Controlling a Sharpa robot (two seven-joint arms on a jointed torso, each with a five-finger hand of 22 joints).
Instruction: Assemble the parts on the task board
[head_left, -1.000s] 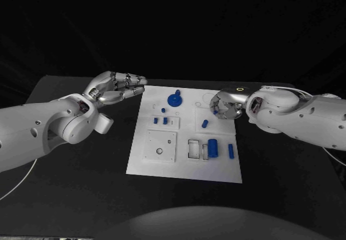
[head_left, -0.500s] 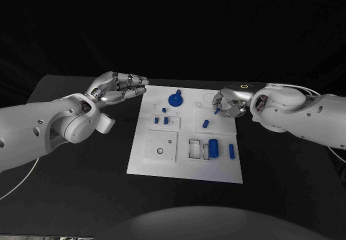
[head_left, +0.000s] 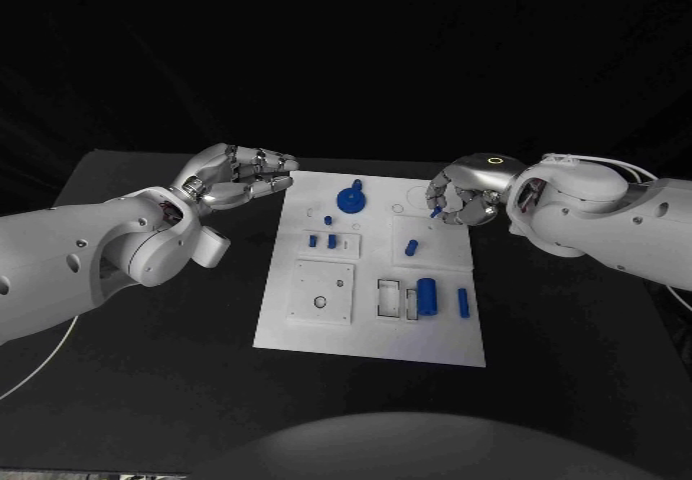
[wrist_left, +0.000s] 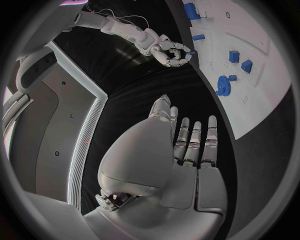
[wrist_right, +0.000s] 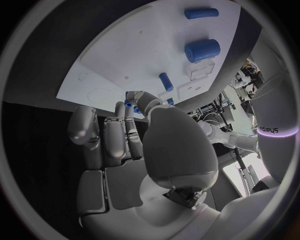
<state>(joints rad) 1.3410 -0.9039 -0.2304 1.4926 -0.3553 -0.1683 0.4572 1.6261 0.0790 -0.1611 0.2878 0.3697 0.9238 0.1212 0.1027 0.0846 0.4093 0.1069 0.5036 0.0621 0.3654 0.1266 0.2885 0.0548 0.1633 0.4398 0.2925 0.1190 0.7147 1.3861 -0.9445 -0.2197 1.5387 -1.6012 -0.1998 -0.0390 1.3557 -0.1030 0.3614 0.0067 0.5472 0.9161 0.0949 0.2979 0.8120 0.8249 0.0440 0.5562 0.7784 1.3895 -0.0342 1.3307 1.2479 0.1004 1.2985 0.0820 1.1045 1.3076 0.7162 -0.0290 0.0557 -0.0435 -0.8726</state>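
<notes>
The white task board (head_left: 372, 330) lies in the middle of the table. My right hand (head_left: 464, 197) hovers over the board's far right corner and pinches a small blue piece (head_left: 436, 212) at its fingertips; the right wrist view shows that piece (wrist_right: 129, 105) too. On the board are a blue gear (head_left: 351, 198), two small blocks (head_left: 322, 241), a short peg (head_left: 411, 247), a thick cylinder (head_left: 426, 293) and a slim one (head_left: 462, 302). Beyond the board's far left corner is my left hand (head_left: 231, 176), its fingers apart and holding nothing.
Square and rectangular recessed plates (head_left: 320, 292) sit on the near half of the board. Black table (head_left: 159, 360) surrounds the board on all sides. My two white forearms flank the board to left and right.
My right hand has lifted and drawn back toward the board's far right corner with the small blue piece in its fingertips. The left hand has stayed in place.
</notes>
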